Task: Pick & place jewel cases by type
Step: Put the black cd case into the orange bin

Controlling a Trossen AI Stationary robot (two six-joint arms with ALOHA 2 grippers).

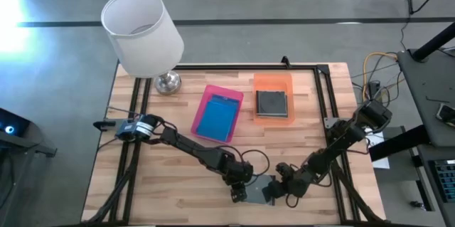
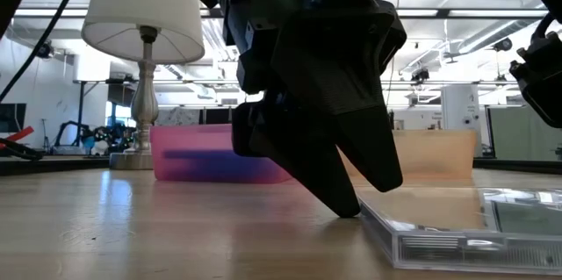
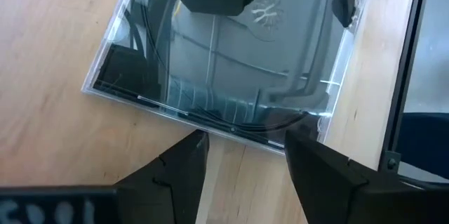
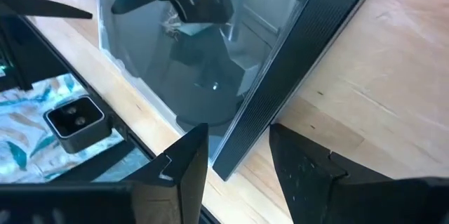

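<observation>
One grey/clear jewel case (image 1: 259,190) (image 2: 465,227) lies flat on the wood near the table's near edge, between both grippers. My left gripper (image 1: 242,191) (image 3: 245,140) is open, its tips down at the case's left edge. My right gripper (image 1: 279,188) (image 4: 238,147) is open and hangs above the case's right side, over its dark spine (image 4: 295,76). A blue case (image 1: 217,119) lies in the pink tray (image 1: 206,99). A grey case (image 1: 271,103) lies in the orange tray (image 1: 274,79). My left gripper slants down from the table's left, and one fingertip (image 2: 347,208) stands on the wood right beside the case's left corner (image 2: 373,214). The open fingers lie either side of a stretch of that edge (image 3: 235,129); whether they touch it I cannot tell.
A white-shaded lamp (image 1: 142,31) stands on its metal base (image 1: 168,82) at the far left corner. Black frame rails (image 1: 323,106) run along the table's sides and far edge. Bare wood lies between the trays and the grippers (image 1: 249,145).
</observation>
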